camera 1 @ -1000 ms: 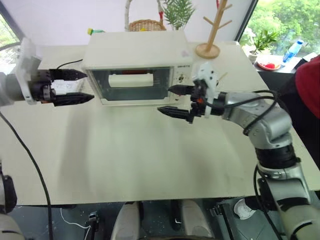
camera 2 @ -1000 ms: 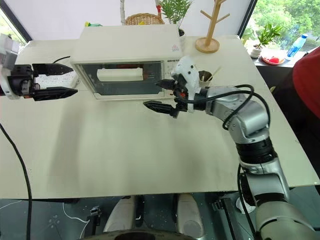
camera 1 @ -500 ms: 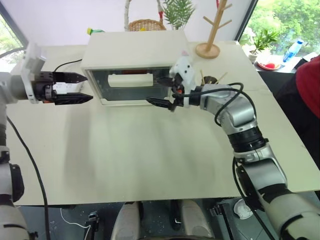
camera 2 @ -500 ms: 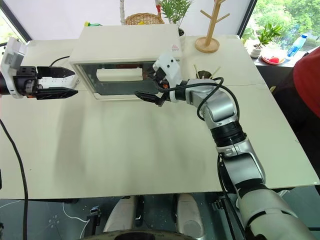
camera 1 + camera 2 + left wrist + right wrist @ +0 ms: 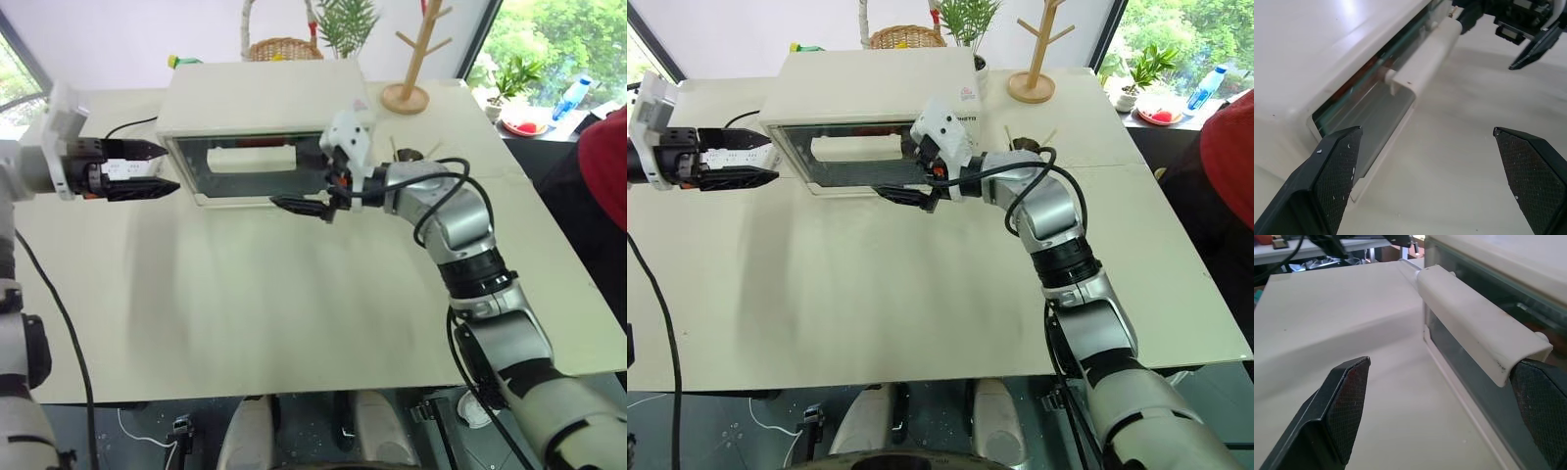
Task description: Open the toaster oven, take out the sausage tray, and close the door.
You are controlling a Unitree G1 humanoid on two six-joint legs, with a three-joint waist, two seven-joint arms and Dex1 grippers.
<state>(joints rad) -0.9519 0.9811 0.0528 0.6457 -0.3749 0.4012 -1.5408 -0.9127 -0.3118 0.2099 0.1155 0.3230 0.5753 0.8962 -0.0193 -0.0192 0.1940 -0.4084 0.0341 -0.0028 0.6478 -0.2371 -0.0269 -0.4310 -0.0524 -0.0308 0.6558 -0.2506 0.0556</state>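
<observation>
The cream-white toaster oven stands at the back of the table with its glass door shut. The white bar handle runs along the door's top edge. My right gripper is open in front of the door's right part. One finger sits by the handle's right end and the other is lower, out over the table. My left gripper hangs open just left of the oven's left front corner, pointing at it and touching nothing. The sausage tray shows faintly red through the dark glass.
A wooden mug tree stands at the oven's back right, and a wicker basket and a plant stand behind it. A black cable leads to the oven's left side. A person's red sleeve is at the right edge.
My right gripper has swung left across the oven front, from the control panel to the handle's right end. The left gripper has barely moved. The door stays shut.
</observation>
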